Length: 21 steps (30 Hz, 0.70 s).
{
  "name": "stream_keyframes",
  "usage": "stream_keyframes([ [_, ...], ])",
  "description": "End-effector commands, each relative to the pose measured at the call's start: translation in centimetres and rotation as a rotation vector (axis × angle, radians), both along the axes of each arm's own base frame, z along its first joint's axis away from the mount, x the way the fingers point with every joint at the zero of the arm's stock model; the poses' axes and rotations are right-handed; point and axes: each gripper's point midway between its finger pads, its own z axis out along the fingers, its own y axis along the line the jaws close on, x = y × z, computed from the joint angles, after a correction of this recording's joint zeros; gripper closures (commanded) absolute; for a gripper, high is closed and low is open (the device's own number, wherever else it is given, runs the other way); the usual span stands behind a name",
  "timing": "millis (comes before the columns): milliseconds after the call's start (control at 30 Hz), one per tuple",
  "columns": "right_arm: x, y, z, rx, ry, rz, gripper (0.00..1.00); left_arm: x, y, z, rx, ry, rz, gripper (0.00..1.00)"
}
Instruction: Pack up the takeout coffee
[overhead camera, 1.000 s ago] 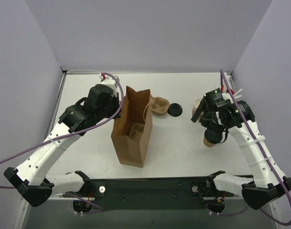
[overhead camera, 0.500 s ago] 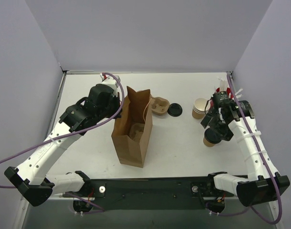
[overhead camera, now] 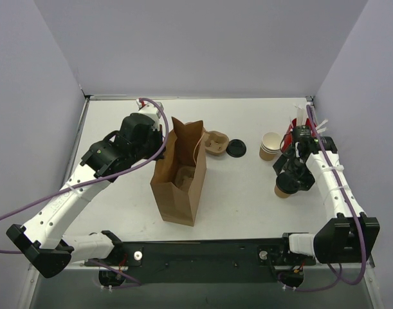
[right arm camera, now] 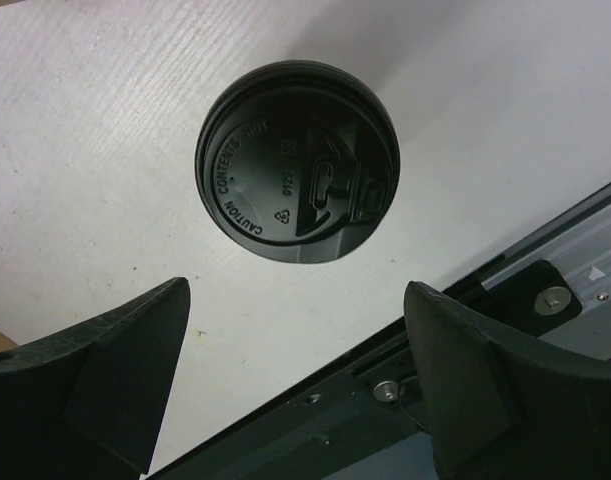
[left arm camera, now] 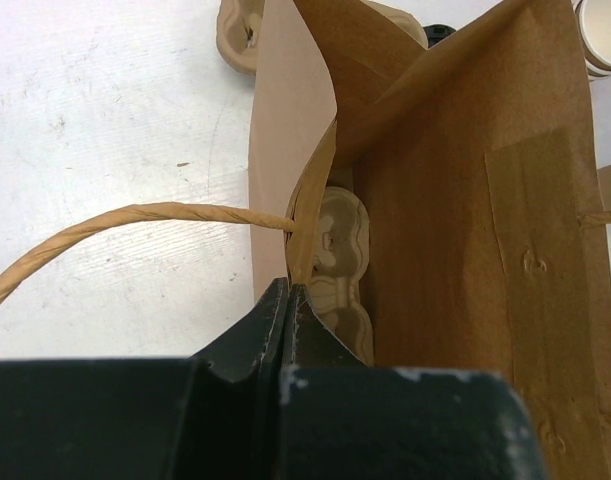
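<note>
The takeout coffee (overhead camera: 282,191) stands on the table at the right. Its round black lid (right arm camera: 297,160) fills the right wrist view. My right gripper (overhead camera: 291,180) hangs just above it, open and empty (right arm camera: 297,292), with a finger (right arm camera: 115,380) to each side short of the lid. My left gripper (overhead camera: 161,138) is shut on the left top edge of the open brown paper bag (overhead camera: 180,187). The jaws (left arm camera: 290,292) pinch the bag's rim beside its twine handle (left arm camera: 135,215). A pulp cup carrier (left arm camera: 340,250) lies inside the bag.
A second pulp carrier (overhead camera: 215,141) and a loose black lid (overhead camera: 235,148) lie behind the bag. A stack of tan paper cups (overhead camera: 270,146) and a red cup with white sticks (overhead camera: 294,131) stand at the back right. The table's black front rail (right arm camera: 465,350) is close to the coffee.
My right wrist has swung to the right and back, and the open gripper now points down over the coffee. The left arm and the bag have not moved.
</note>
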Motion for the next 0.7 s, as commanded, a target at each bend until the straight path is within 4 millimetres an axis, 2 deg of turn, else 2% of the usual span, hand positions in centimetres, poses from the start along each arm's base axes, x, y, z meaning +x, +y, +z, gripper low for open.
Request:
stream_keyframes([
  [0, 0.7, -0.1, -1.5, 0.019, 0.008, 0.009, 0.17, 0.4, -0.4, 2.0, -0.040, -0.052, -0.015, 1.00],
  [133, 1.2, -0.2, -2.2, 0.011, 0.028, 0.018, 0.17, 0.3, 0.0, 2.1, -0.029, -0.055, -0.006, 1.00],
  [233, 1.2, -1.2, -2.4, -0.001, 0.040, -0.011, 0.17, 0.2, 0.2, 2.1, -0.027, -0.059, -0.003, 1.00],
  [467, 1.2, -1.6, -2.2, -0.006, 0.040, -0.015, 0.15, 0.3, 0.0, 1.9, -0.027, -0.052, -0.001, 1.00],
  [667, 1.1, -1.7, -2.9, 0.000, 0.052, -0.016, 0.15, 0.4, -0.1, 1.9, -0.027, -0.050, -0.005, 1.00],
])
